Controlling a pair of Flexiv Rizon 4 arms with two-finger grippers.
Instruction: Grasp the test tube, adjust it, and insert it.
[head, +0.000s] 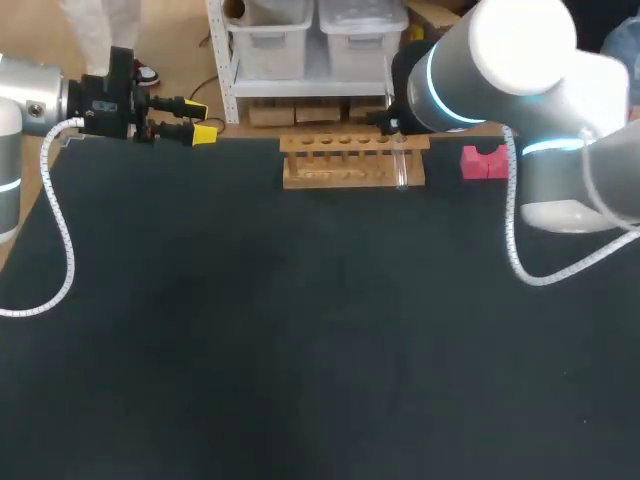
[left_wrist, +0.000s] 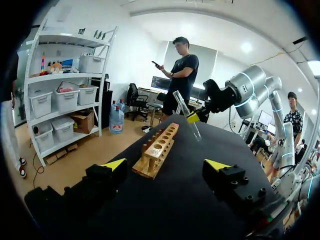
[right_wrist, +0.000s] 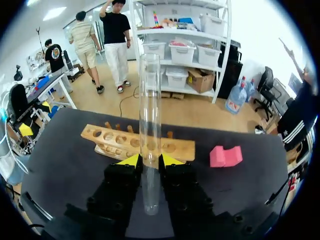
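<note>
Right tool (right_wrist: 150, 161) is closed narrow on the test tube (right_wrist: 149, 115). Both yellow tips press it from two sides, and most of the glass stands clear of the pinch. The tube hangs in the air by the right-hand end of the wooden rack (right_wrist: 125, 142) and is not in any hole yet. In the left wrist view it leans rather than stands plumb.

Likely trouble: if lowered with that lean, the rounded end would catch a hole's rim instead of dropping in. The smooth glass could then slide or swivel between the tips (small contact, long lever). A hard push could also shove the rack, which looks unfixed on the tabletop (head: 300, 330), or crack the tube. The pink block (right_wrist: 226, 156) sits just beside the rack's end and could be bumped on a wide approach.

Left tool (head: 200, 120) is wide open and holds nothing. It sits at the tabletop's far-left edge, well apart from the rack.
</note>
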